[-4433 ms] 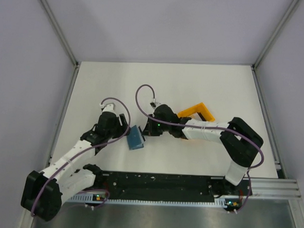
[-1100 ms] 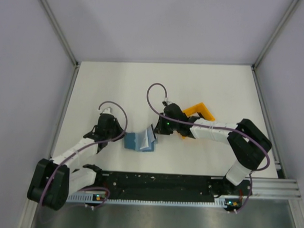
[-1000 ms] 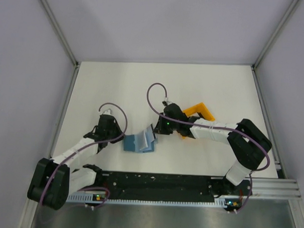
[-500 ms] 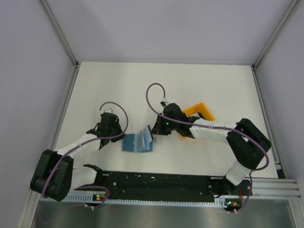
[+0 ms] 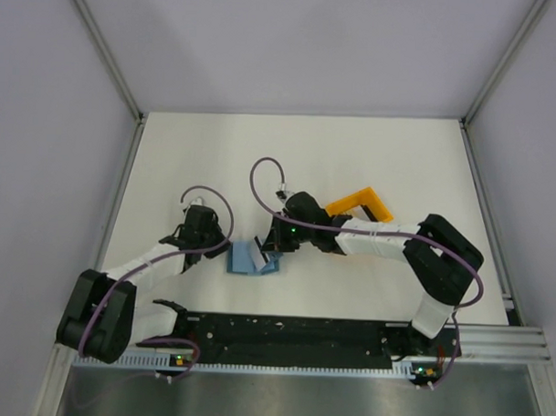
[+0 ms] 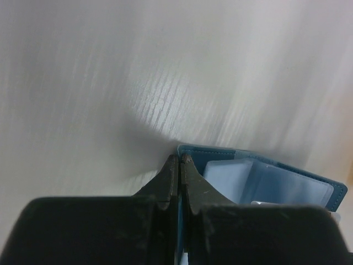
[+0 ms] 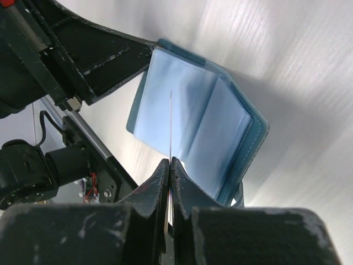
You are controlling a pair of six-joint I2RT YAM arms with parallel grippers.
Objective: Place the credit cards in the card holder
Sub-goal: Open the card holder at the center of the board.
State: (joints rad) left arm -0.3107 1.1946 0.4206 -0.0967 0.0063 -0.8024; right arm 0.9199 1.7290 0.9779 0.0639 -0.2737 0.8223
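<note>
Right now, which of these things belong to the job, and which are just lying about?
In the job: card, pinched in right gripper; another card, in the orange rack; wallet, lying open, its edge gripped by left gripper.
Lying about: orange rack.

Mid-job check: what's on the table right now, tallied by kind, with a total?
blue card holder: 1
credit cards, one seen edge-on: 2
orange rack: 1
Total: 4
</note>
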